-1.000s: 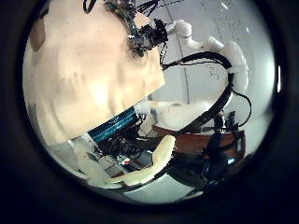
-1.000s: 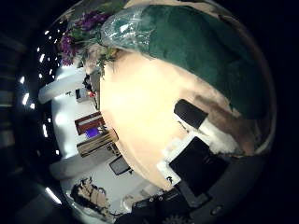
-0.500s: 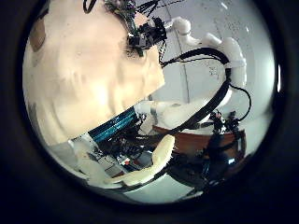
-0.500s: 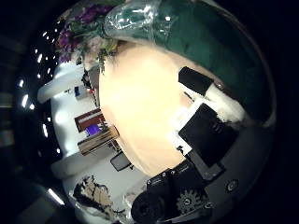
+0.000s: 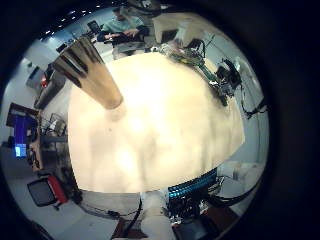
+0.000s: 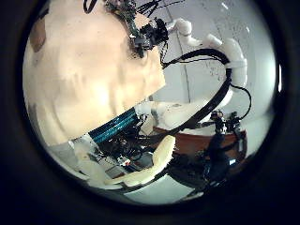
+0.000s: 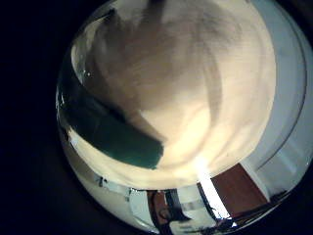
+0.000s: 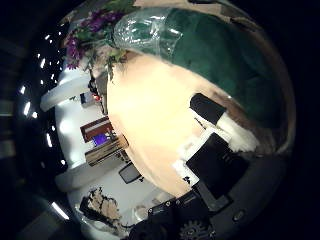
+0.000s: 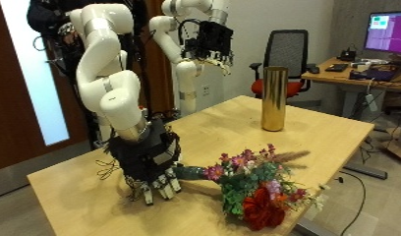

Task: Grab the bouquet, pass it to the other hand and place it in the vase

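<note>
In the outside view the bouquet (image 9: 259, 187) lies on the wooden table (image 9: 83, 192), red and purple flowers toward the near edge, its dark green wrapped stem (image 9: 195, 173) pointing at my right hand. My right hand (image 9: 151, 165) hangs low at the stem's end, fingers straight down to the tabletop, not closed round it. The right thumb side palm view shows the green wrap (image 8: 220, 55) close by, with the flowers (image 8: 95, 25) and my fingers (image 8: 215, 115) beside it. The right little finger side palm view shows the wrap's end (image 7: 112, 137). A tall golden vase (image 9: 272, 98) stands at the far side. My left hand (image 9: 207, 41) is raised high, open and empty.
The left little finger side palm view looks down on the vase (image 5: 95, 80) and the table (image 5: 160, 140). Behind the table stand an office chair (image 9: 290, 54) and a desk with a monitor (image 9: 384, 34). A dark door (image 9: 18, 88) is beside the arms.
In the right thumb side palm view my fingers shifted beside the green wrap, closer at half a second ago, then back a little. The left thumb side palm view shows my right arm shifted a little.
</note>
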`<state>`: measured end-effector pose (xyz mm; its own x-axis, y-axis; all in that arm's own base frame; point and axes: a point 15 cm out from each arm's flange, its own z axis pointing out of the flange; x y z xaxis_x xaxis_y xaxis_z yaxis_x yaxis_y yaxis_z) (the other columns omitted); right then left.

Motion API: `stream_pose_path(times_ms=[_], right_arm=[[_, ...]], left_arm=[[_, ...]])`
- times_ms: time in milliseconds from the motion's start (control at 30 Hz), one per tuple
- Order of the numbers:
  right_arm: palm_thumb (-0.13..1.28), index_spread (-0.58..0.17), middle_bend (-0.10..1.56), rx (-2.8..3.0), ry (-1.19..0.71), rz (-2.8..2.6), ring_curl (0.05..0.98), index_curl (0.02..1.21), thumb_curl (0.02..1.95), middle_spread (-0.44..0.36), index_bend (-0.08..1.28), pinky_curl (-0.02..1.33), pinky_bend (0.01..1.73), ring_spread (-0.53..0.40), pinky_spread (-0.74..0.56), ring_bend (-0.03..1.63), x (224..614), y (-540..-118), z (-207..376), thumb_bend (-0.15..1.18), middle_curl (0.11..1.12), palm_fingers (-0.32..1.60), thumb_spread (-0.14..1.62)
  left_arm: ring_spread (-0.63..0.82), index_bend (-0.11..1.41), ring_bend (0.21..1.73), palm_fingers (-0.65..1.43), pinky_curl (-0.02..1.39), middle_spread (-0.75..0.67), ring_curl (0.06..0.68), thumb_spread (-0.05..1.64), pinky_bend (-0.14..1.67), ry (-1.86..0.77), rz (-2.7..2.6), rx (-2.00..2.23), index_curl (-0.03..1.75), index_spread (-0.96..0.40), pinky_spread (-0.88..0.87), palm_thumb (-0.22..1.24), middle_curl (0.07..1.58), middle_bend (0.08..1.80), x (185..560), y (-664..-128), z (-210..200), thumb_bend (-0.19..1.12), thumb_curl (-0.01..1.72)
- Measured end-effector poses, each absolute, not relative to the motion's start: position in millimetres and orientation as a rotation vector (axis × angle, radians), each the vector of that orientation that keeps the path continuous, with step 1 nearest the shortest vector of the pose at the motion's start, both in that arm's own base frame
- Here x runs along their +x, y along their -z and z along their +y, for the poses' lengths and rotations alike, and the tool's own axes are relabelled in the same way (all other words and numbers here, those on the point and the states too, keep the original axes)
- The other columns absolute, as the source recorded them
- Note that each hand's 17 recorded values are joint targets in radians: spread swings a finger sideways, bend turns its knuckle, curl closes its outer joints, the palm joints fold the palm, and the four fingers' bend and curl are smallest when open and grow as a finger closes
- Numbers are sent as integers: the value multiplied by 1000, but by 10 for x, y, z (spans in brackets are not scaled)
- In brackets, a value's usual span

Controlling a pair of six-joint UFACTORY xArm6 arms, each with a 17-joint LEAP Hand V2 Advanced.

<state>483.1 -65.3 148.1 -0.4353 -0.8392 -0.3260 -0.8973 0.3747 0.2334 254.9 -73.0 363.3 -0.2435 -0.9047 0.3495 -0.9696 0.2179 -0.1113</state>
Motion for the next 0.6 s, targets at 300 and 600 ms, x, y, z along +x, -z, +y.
stream_pose_path(times_ms=[300, 600], right_arm=[[704, -116, 509, -1578, -595, 2483, 183, 392, 439, 81, 185, 16, 728, -27, 114, 896, 4808, -1397, -629, -27, 398, 448, 1009], [714, -115, 527, -1612, -645, 2482, 177, 393, 436, 84, 186, -4, 727, -22, 121, 902, 4752, -1321, -491, -24, 398, 461, 993]], left_arm=[[570, 165, 432, 62, 306, 440, 222, 754, 194, -454, -2279, 1786, 294, 277, 511, 185, 321, 217, 2540, -3632, -725, -39, 334], [570, 165, 432, 62, 306, 440, 222, 754, 194, -455, -2277, 1788, 294, 277, 511, 185, 321, 217, 2542, -3633, -724, -39, 334]])
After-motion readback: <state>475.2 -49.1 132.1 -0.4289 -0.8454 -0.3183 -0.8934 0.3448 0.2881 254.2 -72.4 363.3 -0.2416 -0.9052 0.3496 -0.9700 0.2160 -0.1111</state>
